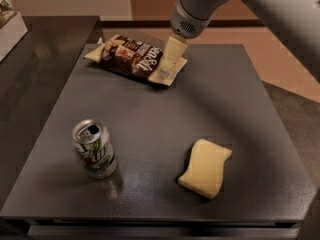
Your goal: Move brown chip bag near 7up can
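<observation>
The brown chip bag (131,58) lies flat at the far side of the dark table (150,119), dark brown in the middle with cream ends. The 7up can (95,149) stands upright near the front left, well apart from the bag. My gripper (167,66) hangs from the grey arm at the top and sits over the bag's right end, its cream fingers (171,54) pointing down onto it.
A pale-yellow sponge-like block (206,168) lies at the front right. A white box edge (11,26) shows at the far left. The table's front edge runs along the bottom. The robot arm (260,4) fills the upper right.
</observation>
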Controlling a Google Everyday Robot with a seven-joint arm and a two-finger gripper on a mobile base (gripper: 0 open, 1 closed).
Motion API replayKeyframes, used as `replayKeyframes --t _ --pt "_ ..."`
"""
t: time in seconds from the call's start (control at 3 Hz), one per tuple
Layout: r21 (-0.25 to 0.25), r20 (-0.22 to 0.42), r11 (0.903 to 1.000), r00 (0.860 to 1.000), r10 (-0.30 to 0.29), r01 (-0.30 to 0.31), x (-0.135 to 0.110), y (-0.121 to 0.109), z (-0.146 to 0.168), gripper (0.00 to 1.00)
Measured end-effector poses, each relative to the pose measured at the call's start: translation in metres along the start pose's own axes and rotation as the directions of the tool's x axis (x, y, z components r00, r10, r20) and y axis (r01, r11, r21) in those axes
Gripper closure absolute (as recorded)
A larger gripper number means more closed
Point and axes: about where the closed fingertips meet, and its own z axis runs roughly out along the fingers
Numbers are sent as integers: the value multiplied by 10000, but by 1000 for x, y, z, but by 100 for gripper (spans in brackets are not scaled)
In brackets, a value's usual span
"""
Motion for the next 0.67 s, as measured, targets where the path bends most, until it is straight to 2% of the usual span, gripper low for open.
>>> replayKeyframes --t 0.33,0.67 --pt "-93 -161 9999 9998 109 -111 -15 -10 28 0" --pt "-310 -212 9993 9996 188 -195 -28 -8 51 0"
